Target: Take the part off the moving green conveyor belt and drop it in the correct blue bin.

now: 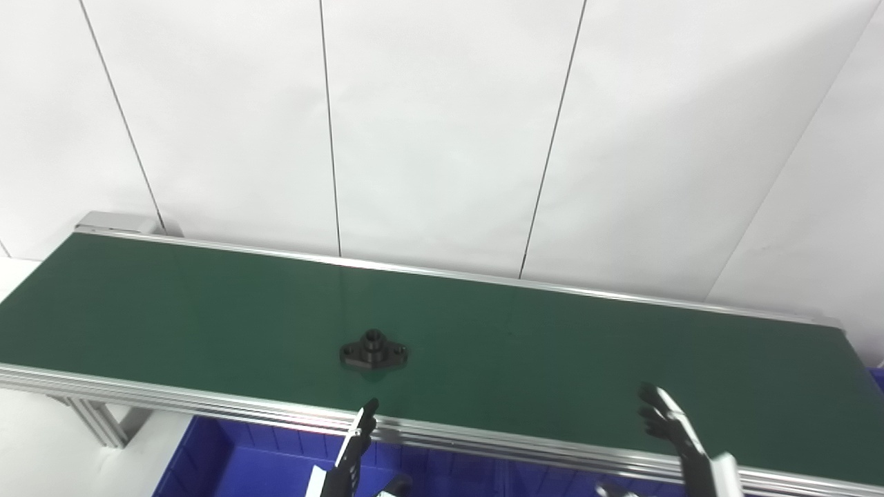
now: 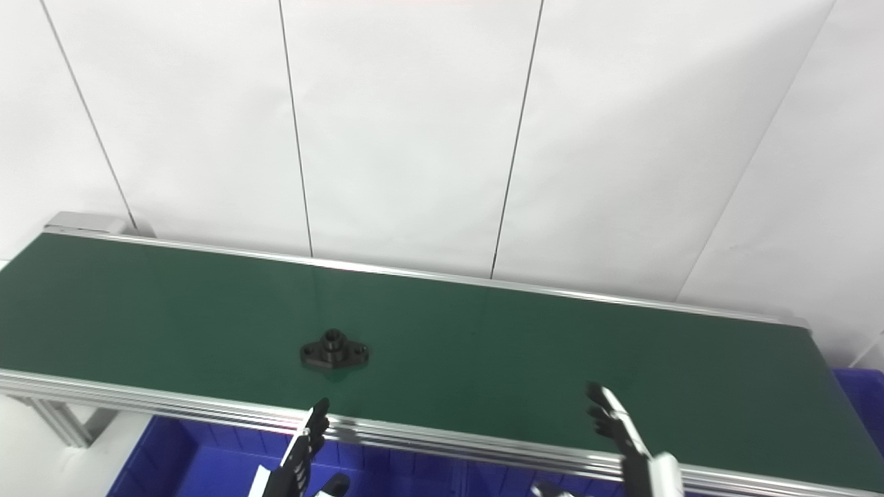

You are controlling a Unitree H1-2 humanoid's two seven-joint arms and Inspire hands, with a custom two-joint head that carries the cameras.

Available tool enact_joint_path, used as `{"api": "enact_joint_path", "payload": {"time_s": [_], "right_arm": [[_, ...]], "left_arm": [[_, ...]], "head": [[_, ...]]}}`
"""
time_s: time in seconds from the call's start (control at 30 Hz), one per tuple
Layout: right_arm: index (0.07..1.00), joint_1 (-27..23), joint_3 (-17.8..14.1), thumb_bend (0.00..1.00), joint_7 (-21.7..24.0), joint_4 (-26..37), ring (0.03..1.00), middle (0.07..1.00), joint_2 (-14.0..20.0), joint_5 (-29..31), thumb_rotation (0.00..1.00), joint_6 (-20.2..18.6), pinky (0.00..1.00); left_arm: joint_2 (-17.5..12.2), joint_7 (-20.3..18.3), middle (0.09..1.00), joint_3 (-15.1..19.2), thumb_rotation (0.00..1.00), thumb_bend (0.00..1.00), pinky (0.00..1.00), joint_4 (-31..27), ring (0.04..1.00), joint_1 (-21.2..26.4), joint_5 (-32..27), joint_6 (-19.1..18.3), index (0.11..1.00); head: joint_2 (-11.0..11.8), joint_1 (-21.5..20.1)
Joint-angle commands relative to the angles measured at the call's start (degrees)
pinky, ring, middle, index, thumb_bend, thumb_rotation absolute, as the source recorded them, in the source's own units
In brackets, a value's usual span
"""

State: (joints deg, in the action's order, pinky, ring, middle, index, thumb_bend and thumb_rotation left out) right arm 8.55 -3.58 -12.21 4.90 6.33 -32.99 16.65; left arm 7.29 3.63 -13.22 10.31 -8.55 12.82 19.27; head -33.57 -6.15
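Note:
A small black metal part [image 1: 373, 351] with a round hub and two flange ears lies flat on the green conveyor belt [image 1: 552, 359], left of the belt's middle; it also shows in the right eye view [image 2: 334, 353]. My left hand [image 1: 353, 449] is open, fingers straight, at the belt's near rail just in front of the part and apart from it. My right hand [image 1: 680, 438] is open and empty over the near edge of the belt, far to the right of the part.
A blue bin [image 1: 248, 462] sits below the belt's near rail at the lower left. Another blue bin corner [image 2: 863, 400] shows at the right end. The aluminium rail [image 1: 173, 400] runs along the near side. A white panelled wall stands behind.

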Motion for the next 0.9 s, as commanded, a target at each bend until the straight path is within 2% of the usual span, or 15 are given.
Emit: {"api": "enact_joint_path", "payload": {"time_s": [0.0,0.13,0.27,0.33,0.43,0.53,0.63,0.7,0.73,0.87], "right_arm": [[0.870,-2.27,1.43,0.99,-0.44,3.04,0.727,0.827,-0.50,-7.04,0.67,-4.35,0.60],[0.857,-7.12,4.85,1.00,4.75,6.21,0.705,0.811,-1.33,-15.74,0.62,-14.44,0.56],[0.843,-10.58,6.90,1.00,7.14,6.09,0.642,0.795,-1.19,-19.66,0.60,-19.64,0.48],[0.843,-12.15,7.83,1.00,8.03,5.25,0.617,0.794,-0.78,-20.83,0.59,-21.23,0.46],[0.843,-14.37,9.04,1.00,9.34,3.60,0.670,0.786,-0.18,-21.83,0.56,-23.37,0.52],[0.838,-16.48,10.01,1.00,9.28,0.97,0.671,0.779,0.27,-22.69,0.54,-24.88,0.52],[0.831,-18.34,10.90,1.00,8.74,-1.77,0.579,0.769,0.93,-23.09,0.53,-25.86,0.45],[0.830,-19.21,11.40,1.00,8.59,-2.88,0.563,0.766,1.38,-23.19,0.54,-26.43,0.44],[0.826,-19.83,11.69,1.00,8.66,-3.54,0.617,0.753,1.61,-23.40,0.54,-26.80,0.48],[0.825,-22.65,12.98,0.99,9.49,-5.98,0.644,0.747,2.52,-24.30,0.55,-28.82,0.49]], "left_arm": [[0.07,-0.62,0.999,-0.50,0.78,0.65,0.99,-2.25,0.986,0.14,-0.42,0.11,0.972],[-0.16,-1.02,1.000,-0.37,0.78,0.64,1.00,-2.34,0.991,0.23,-0.42,-0.25,0.978],[-0.12,-1.36,1.000,-0.28,0.78,0.63,1.00,-2.75,0.992,0.13,-0.63,-0.80,0.990],[-0.07,-1.52,1.000,-0.22,0.78,0.63,1.00,-3.03,0.992,0.07,-0.66,-1.15,0.992],[-0.02,-1.62,1.000,-0.13,0.78,0.63,1.00,-3.21,0.990,0.09,-0.74,-1.40,0.996],[0.13,-1.80,1.000,-0.22,0.78,0.64,1.00,-3.35,0.991,-0.13,-0.73,-1.74,0.999],[0.37,-1.48,0.999,-0.38,0.78,0.63,1.00,-3.00,0.985,-0.07,-0.22,-1.23,1.000],[0.51,-1.38,0.999,-0.53,0.79,0.63,1.00,-2.99,0.982,-0.10,-0.04,-1.14,1.000],[0.55,-1.47,1.000,-0.62,0.79,0.64,1.00,-3.12,0.985,-0.15,-0.10,-1.32,1.000],[0.70,-1.86,1.000,-0.86,0.78,0.64,1.00,-3.41,0.994,-0.28,-0.57,-1.66,1.000]], "head": [[-0.08,0.04],[-0.44,-1.49],[-0.57,-1.64],[-0.55,-1.61],[-0.55,-1.61],[-0.28,-1.74],[-0.22,-1.55],[-0.38,-1.46],[-0.40,-1.44],[-0.46,-1.54]]}}
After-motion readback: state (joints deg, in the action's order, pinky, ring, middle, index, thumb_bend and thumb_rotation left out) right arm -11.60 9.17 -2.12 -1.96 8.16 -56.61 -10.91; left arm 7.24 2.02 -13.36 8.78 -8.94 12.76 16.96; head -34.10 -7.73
